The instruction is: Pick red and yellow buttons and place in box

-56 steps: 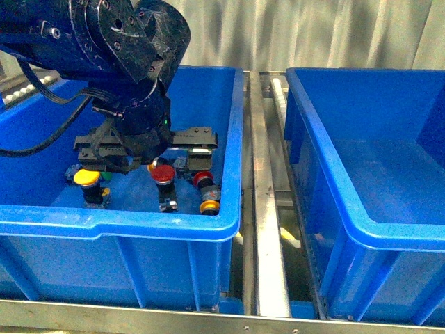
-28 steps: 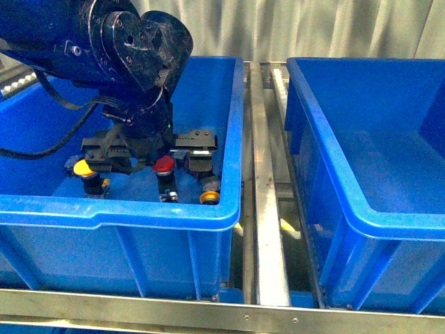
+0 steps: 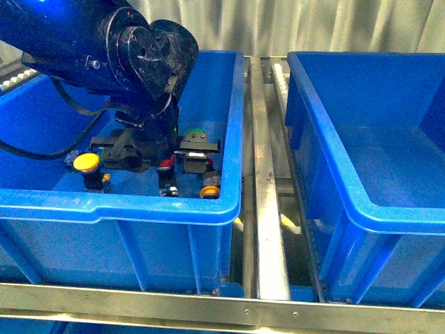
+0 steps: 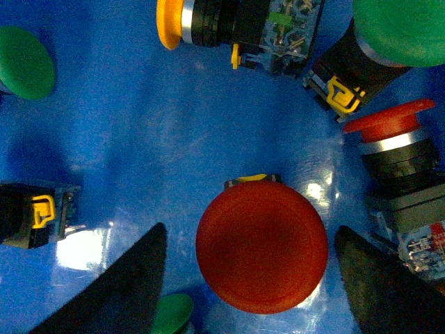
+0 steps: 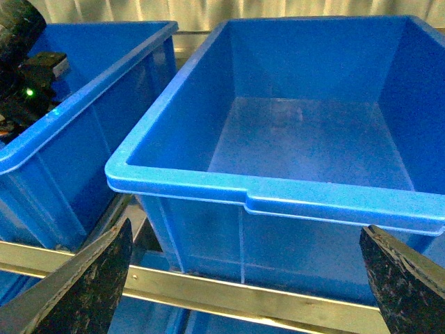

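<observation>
My left gripper is open, low inside the left blue crate, with its two dark fingers on either side of an upright red button and gaps on both sides. In the front view the arm covers part of that red button's cap. A yellow button stands to its left and an orange-yellow one lies near the crate's right wall. A second red button and a yellow button lie on their sides. The box on the right holds nothing. My right gripper hangs open in front of the box.
Green-capped buttons lie among the others on the crate floor. A metal roller rail runs between the two crates. A steel frame bar crosses below the box. The box's wall stands high.
My left arm has sunk lower into the left crate and shifted slightly right, so it now covers part of the red button's cap. The buttons have not moved.
</observation>
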Available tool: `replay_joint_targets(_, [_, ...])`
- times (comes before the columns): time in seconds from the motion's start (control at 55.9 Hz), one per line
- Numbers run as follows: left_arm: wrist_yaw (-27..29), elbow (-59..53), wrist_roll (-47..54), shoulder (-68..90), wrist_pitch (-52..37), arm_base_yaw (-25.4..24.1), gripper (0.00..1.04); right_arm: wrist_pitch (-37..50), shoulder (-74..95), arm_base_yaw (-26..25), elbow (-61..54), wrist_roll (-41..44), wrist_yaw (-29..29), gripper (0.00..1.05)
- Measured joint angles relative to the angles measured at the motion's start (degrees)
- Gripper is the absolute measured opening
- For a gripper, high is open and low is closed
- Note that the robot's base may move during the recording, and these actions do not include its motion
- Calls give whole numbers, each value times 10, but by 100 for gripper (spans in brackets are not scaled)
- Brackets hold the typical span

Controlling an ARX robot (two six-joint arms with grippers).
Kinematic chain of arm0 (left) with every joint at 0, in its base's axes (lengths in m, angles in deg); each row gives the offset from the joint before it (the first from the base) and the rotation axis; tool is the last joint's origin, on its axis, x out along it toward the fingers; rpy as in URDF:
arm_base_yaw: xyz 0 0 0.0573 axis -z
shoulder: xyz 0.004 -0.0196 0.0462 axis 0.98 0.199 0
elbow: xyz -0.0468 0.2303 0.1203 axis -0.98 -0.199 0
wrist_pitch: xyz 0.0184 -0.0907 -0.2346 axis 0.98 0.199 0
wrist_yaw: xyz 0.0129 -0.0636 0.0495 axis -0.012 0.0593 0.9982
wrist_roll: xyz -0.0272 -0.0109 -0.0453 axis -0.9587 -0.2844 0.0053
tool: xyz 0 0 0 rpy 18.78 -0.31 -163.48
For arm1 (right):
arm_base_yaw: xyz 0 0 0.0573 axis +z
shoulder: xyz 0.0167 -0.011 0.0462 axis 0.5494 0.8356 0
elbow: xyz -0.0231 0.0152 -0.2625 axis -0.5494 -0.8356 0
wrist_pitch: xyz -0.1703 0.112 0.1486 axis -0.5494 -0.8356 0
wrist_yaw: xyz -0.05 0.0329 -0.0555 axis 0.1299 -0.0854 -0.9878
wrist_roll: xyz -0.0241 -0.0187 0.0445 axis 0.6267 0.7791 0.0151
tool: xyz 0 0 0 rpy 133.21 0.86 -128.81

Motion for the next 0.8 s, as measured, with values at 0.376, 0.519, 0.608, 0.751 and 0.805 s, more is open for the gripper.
replay_joint_targets(0.376, [3,9,16,3,-11,0,34,0,0,0,0,0,0,98])
replay_joint_targets(0.519, [0,-9,26,-7,-22,-3,34,0,0,0,0,0,0,98])
replay_joint_targets(0.608, [-21,-39,33,-28,-36,-8,34,0,0,0,0,0,0,98])
replay_joint_targets(0.751, [-125,-128,35,-106,-103,-31,34,0,0,0,0,0,0,98])
replay_joint_targets(0.805, [-186,-180,37,-153,-169,-47,34,0,0,0,0,0,0,98])
